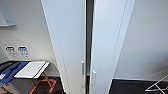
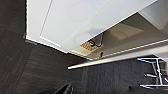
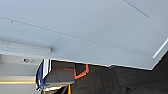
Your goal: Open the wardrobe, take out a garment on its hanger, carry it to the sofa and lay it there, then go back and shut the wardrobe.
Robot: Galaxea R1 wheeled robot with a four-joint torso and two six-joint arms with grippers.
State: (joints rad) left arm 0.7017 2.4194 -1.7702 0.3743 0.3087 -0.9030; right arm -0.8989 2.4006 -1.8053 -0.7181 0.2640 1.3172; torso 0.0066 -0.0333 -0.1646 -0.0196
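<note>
White laminate doors of the wardrobe (image 1: pixel 72 37) stand close ahead, the right-hand door (image 1: pixel 110 37) ajar beside the left one, leaving a dark gap at the seam. Two small handles (image 1: pixel 93 77) sit either side of that gap, presumably where a pull would go. Beside the wardrobe stands a folding stand with orange legs (image 1: pixel 41 83). Whether either arm's fingers are open, I cannot tell.

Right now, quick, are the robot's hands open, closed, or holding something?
Left hand: cannot be told from these pictures.
Right hand: cannot be told either.
</note>
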